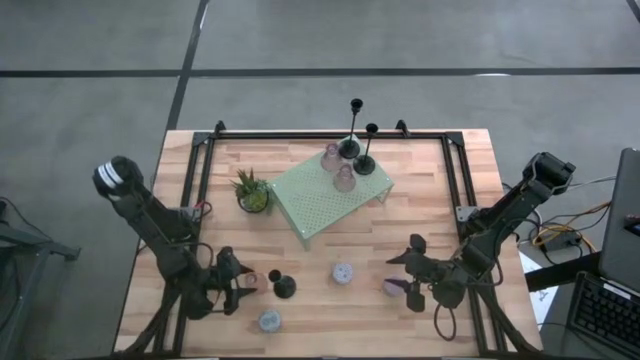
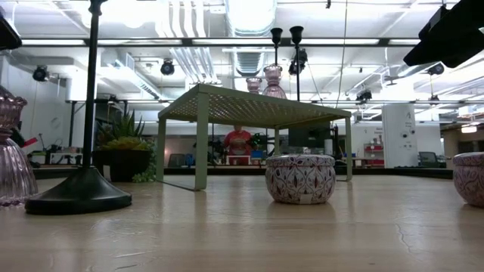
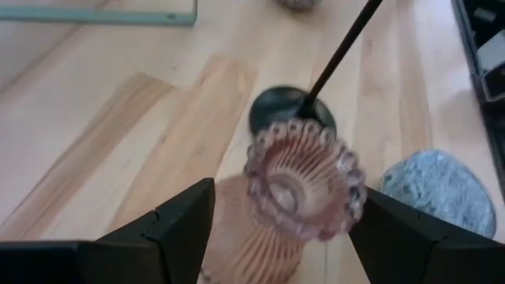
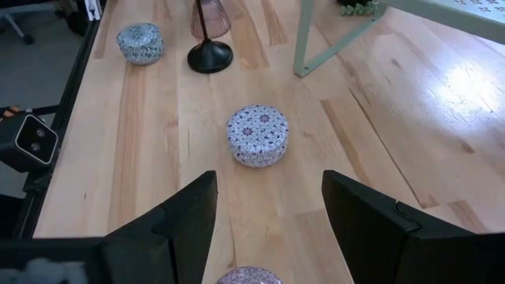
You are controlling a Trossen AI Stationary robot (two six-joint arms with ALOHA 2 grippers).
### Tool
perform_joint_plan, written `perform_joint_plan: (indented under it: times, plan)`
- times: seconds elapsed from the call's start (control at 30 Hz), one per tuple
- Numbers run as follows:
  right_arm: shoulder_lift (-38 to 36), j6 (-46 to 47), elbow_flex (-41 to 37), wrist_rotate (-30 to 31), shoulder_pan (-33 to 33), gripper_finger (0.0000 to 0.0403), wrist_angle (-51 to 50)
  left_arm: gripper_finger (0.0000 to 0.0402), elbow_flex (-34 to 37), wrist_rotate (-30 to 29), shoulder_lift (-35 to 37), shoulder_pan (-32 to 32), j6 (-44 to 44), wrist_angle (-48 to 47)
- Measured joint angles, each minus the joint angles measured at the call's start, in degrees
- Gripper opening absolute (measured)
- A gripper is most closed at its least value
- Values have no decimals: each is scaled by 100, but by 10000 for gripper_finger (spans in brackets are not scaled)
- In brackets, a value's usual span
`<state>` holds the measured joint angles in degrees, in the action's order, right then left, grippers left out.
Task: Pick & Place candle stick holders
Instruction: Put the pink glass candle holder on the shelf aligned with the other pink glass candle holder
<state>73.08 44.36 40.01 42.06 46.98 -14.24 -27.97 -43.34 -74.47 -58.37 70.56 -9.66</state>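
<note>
My left gripper is low over the near left part of the table, fingers spread either side of a pink ribbed glass cup; I can't tell whether the pads touch it. Just beyond the cup stands a black stick holder, and a bluish-grey puck lies near it by the front edge. My right gripper hangs half open at the near right, a pinkish puck right beneath its tips. A patterned puck sits alone mid-table. On the pale green stand are two more pink cups and two black sticks. The plant sits left of the stand.
</note>
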Motion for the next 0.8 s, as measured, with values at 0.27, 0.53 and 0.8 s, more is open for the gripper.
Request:
perform_joint_plan:
  times: [0.27, 0.53, 0.8]
  plan:
    - [0, -3, 0, 9, 0, 221, 0, 214, 2, -240, -114, -2, -139, 132]
    - [0, -4, 0, 62, -2, 221, 0, 132, 2, -292, -42, -2, -198, 143]
    - [0, -52, 0, 161, -33, 221, 2, 137, -38, -397, 109, -2, -350, 72]
